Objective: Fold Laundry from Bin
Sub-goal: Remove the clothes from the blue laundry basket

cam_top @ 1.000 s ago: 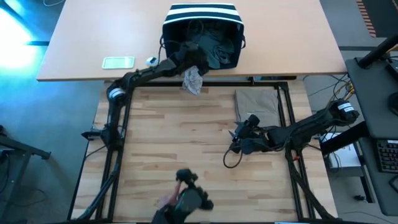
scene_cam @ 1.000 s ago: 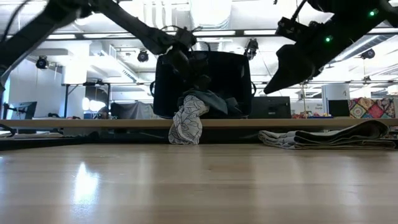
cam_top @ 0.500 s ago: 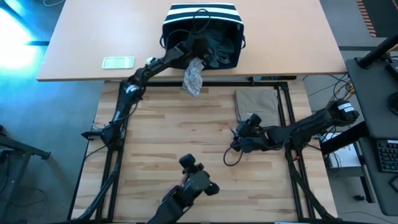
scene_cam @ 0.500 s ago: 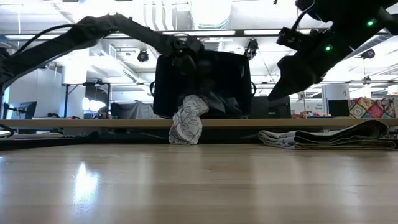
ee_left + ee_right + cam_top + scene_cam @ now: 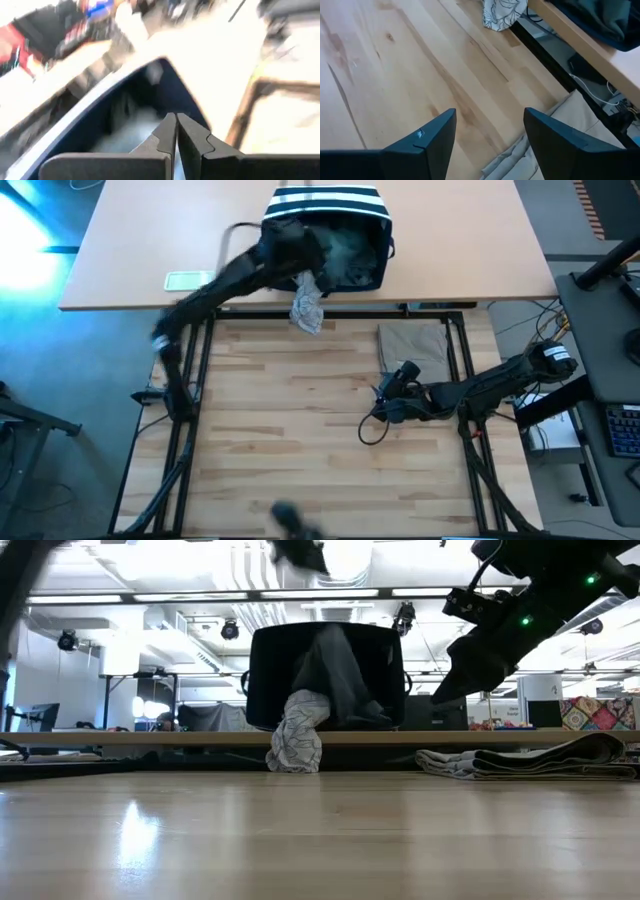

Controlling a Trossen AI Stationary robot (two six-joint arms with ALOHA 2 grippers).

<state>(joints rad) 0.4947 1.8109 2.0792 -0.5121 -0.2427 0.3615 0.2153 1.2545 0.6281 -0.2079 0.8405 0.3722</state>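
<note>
No readable writing we see. Left gripper [image 5: 176, 131] fingers pressed together over the bin [image 5: 325, 205]; right gripper [image 5: 490, 132] spread above the tan garment [image 5: 412, 345].

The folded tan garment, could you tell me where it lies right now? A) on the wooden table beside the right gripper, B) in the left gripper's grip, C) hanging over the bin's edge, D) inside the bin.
A: the folded tan garment lies flat on the wooden table, just beyond the open right gripper, apart from the bin.
</note>
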